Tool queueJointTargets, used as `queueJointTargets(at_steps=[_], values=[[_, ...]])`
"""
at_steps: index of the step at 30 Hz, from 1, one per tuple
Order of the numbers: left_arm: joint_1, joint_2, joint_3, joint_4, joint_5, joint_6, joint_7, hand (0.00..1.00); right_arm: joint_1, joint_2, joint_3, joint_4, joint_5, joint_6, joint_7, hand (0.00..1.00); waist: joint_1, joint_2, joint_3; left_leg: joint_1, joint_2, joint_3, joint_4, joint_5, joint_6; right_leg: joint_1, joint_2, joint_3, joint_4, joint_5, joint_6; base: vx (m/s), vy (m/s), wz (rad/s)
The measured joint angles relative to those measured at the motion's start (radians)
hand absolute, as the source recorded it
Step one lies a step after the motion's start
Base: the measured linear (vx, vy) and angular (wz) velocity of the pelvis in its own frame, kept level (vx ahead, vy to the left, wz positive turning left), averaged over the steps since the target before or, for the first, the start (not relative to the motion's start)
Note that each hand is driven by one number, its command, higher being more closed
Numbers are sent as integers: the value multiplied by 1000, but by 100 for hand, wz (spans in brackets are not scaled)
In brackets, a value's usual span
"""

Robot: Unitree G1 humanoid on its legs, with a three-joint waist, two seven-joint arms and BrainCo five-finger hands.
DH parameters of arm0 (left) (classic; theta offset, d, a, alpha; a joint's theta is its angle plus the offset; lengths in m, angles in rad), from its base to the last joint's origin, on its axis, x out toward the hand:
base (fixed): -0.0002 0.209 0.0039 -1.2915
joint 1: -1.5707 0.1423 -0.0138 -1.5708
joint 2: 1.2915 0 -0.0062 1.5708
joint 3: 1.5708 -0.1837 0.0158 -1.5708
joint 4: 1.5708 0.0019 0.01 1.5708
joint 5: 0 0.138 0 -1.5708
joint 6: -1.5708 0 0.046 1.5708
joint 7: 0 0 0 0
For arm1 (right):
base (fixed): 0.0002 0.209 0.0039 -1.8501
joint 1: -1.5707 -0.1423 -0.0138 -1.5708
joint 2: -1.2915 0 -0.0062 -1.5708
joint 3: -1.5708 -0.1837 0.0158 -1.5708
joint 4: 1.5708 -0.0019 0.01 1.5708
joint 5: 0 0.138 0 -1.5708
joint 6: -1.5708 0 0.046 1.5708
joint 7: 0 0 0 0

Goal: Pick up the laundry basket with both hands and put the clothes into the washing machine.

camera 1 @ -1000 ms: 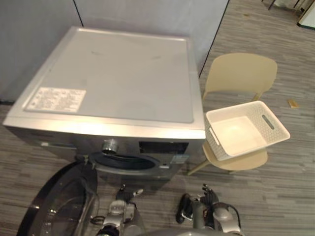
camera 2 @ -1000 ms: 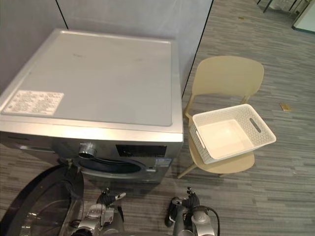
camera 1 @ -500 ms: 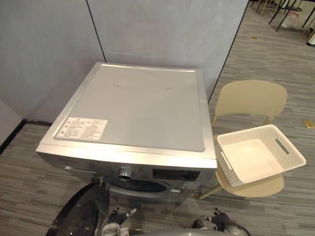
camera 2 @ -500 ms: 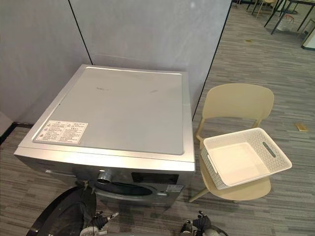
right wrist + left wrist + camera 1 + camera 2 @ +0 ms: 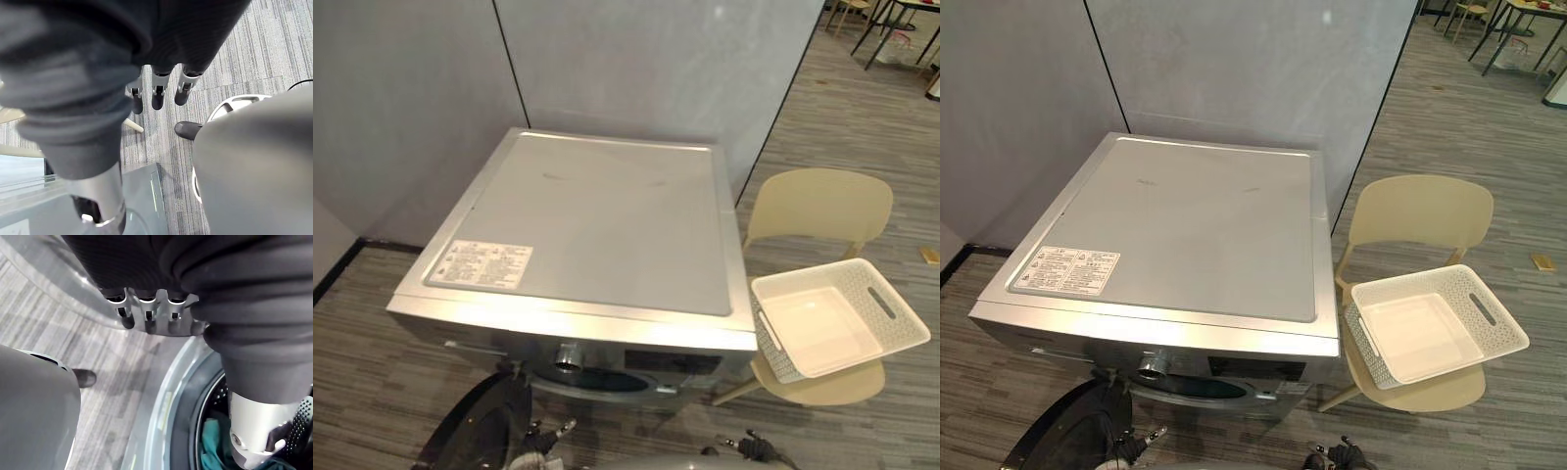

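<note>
Washing machine (image 5: 597, 225): door (image 5: 475, 431) swung open, teal clothes (image 5: 210, 435) in the drum. Top white label (image 5: 478, 264) illegible. Laundry basket (image 5: 837, 318) sits empty on chair (image 5: 818, 206), just beside the machine's right edge. Left hand (image 5: 149, 318) and right hand (image 5: 157, 95): fingers relaxed, holding nothing.

The silver-grey front-loading washer (image 5: 597, 225) stands with its round door (image 5: 475, 431) swung open to its left. Teal clothes (image 5: 210, 450) lie inside its drum. The white perforated basket (image 5: 818, 328), 1 slot handle at each end, sits upright and empty just right of the washer's front.
</note>
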Motion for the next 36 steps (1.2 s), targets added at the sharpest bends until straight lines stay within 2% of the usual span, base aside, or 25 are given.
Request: queueJointTargets(at_steps=[8, 9, 19, 26, 28, 30, 32, 34, 35, 36], values=[[3, -2, -7, 0, -16, -3, -4, 0, -2, -2, 0, 0, -4, 0, 0, 0, -3, 2, 2, 1, 0, -2, -1, 0, 0, 0, 0, 0, -1, 0, 0, 0, 0, 0], [1, -2, -9, 0, -26, -7, -23, 0, -26, -17, 0, 1, -4, -1, 1, 0, -27, 21, 39, 0, 0, -11, -7, 0, 0, 1, 1, -2, 0, -6, 7, 0, 0, 0], [0, 0, -4, 1, -26, -7, -22, 0, -21, -21, -39, 7, 7, -6, 1, 0, -34, 16, 49, 3, 3, 19, -8, 0, 0, -16, 4, 29, 1, -6, 7, -9, -6, -8], [1, 11, 13, 0, -24, -6, -20, 0, 35, -38, -43, 9, 39, -16, 2, 0, -34, 22, 71, 13, 3, 22, -4, -1, -1, 1, 2, 25, 5, -6, 7, -5, -1, 2], [3, 19, 12, 0, -22, -6, -20, 0, 41, -39, -43, 9, 38, -16, 2, 0, -33, 21, 75, 19, 1, 22, -2, -2, 1, 4, -6, 22, 21, -9, 3, -50, 17, 6], [-10, 22, -5, -1, 3, -6, -21, 0, 34, -45, -42, -2, 36, -18, 3, 0, -33, 24, 98, 21, -4, 24, 19, -8, 11, -23, -35, 24, 120, -41, -4, -95, 68, 11], [-24, 46, -48, -1, 22, -6, -21, 0, 31, -42, -39, -5, 36, -22, 5, 0, -32, 7, 109, 6, -24, 16, 65, -26, 33, -54, -77, 48, 222, -85, -4, -110, 88, 18], [-41, 67, -76, -2, 33, -5, -21, 0, 31, -39, -32, -7, 36, -24, 6, 0, -26, -9, 108, -29, -29, 16, 123, -47, 51, -90, -91, 109, 267, -76, -4, -151, 86, 6], [-43, 75, -75, -1, 35, -5, -21, 0, 30, -36, -30, -11, 37, -24, 7, 0, -24, -13, 106, -53, -26, 18, 141, -52, 60, -97, -92, 130, 258, -63, 18, -140, 63, 3], [-44, 78, -76, 0, 35, -5, -21, 0, 27, -33, -29, -14, 40, -24, 7, 0, -24, -9, 110, -61, -19, 20, 147, -53, 61, -104, -92, 141, 286, -87, 16, -150, -32, 24]])
